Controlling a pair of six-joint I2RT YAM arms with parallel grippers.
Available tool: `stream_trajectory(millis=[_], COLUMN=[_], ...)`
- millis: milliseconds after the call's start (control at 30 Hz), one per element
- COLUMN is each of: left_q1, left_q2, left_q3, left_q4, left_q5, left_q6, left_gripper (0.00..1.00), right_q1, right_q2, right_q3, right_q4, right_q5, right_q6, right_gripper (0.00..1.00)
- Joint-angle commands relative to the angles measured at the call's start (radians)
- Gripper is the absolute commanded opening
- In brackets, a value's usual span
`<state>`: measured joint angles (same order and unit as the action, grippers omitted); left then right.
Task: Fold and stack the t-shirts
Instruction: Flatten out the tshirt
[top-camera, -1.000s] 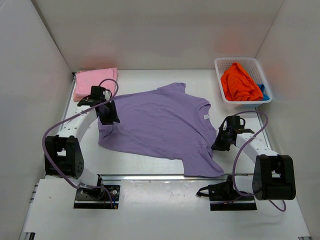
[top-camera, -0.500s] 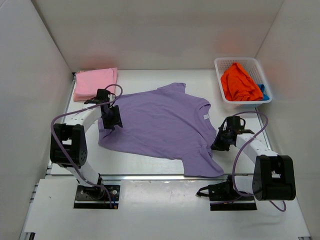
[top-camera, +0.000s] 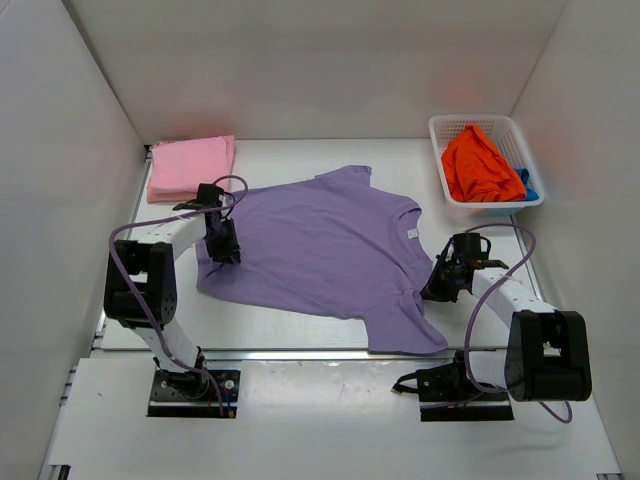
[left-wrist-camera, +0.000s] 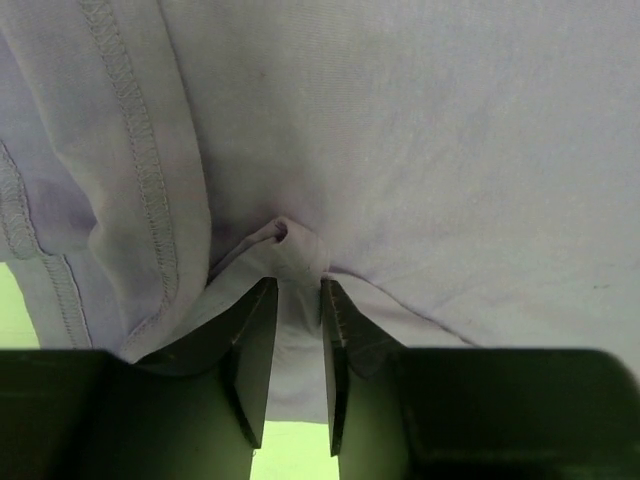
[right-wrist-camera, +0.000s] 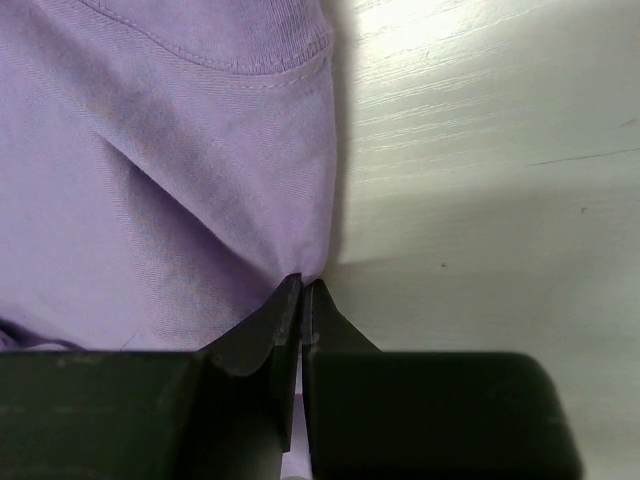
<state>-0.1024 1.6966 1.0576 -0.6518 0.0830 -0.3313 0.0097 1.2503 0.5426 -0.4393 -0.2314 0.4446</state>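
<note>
Lavender t-shirt (top-camera: 320, 245) pinched by right gripper, left gripper (left-wrist-camera: 297, 300) closing on it

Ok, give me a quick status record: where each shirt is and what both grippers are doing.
purple t-shirt: spread flat mid-table, white neck label showing
pink t-shirt: folded, far left corner
orange t-shirt: crumpled in the basket, far right
blue t-shirt: in the basket, mostly hidden by the orange one
left gripper: closing on a pinch of fabric at the purple t-shirt's left edge
right gripper: shut on the purple t-shirt's right edge
folded so far: pink only
</note>
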Motion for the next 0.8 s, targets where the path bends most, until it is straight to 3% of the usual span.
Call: stream_trajectory(millis=[0, 267, 533, 767], left_q1=[-0.006, -0.011, -0.013, -0.014], left_q2=[-0.034, -0.083, -0.216, -0.370], left_q3=[-0.008, 0.005, -0.036, -0.120], left_q4=[0.027, -0.028, -0.063, -0.106], left_q5=[-0.037, -0.042, -0.029, -0.040], left_q6=[0.000, 0.012, 0.024, 0.051], left_gripper=[0.33, 0.09, 0.00, 0.00], right_q1=[-0.008, -0.004, -0.007, -0.050], right_q2=[0.005, 0.014, 0.000, -0.031], right_q3=[-0.027, -0.030, -0.021, 0.019], right_q4=[0.004, 0.007, -0.009, -0.078], right_q5=[0.020, 0.029, 0.033, 0.079], right_q6=[-0.011, -0.010, -0.014, -0.061], right_gripper=[0.00, 0.00, 0.00, 0.00])
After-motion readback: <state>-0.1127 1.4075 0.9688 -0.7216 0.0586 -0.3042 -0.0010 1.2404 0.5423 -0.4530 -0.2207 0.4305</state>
